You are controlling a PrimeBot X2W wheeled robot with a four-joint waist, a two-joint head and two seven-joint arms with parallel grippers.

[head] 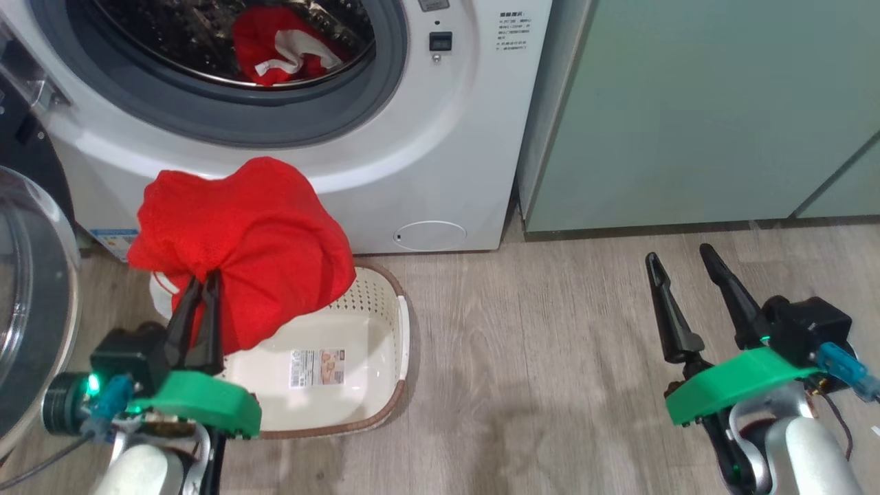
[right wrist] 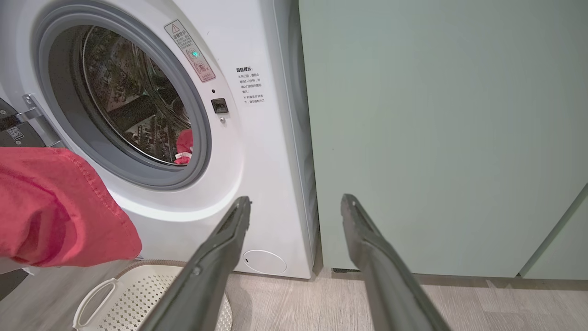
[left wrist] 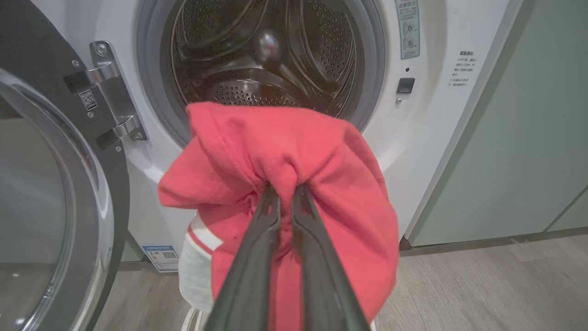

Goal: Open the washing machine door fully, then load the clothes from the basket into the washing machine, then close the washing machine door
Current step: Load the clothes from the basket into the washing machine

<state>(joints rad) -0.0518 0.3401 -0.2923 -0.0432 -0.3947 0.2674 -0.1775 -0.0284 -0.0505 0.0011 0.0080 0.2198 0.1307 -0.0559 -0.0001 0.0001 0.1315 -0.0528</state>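
Pale wood-look floor (head: 550,357) before the washer, a red garment held over the basket.
At lower left of the head view the left gripper (head: 205,278) was pinched nearly shut on a gathered fold of the clothes (head: 240,227). This soft, light, matte red cloth sagged in a loose bundle and would likely drape and catch on a rim rather than slide, so a bunched pinch near its middle looked the sound hold. At lower right the right gripper (head: 679,254) stood wide and empty. Under the bundle sat the basket (head: 404,323), stiff perforated cream plastic with a braided brown rim. Beyond, the washing machine (head: 447,137) was smooth white, its grey gasket ringing a dimpled steel drum where a second red piece (head: 282,45) lay. The glossy, glass-bowled washing machine door (head: 27,295) hung open at left.
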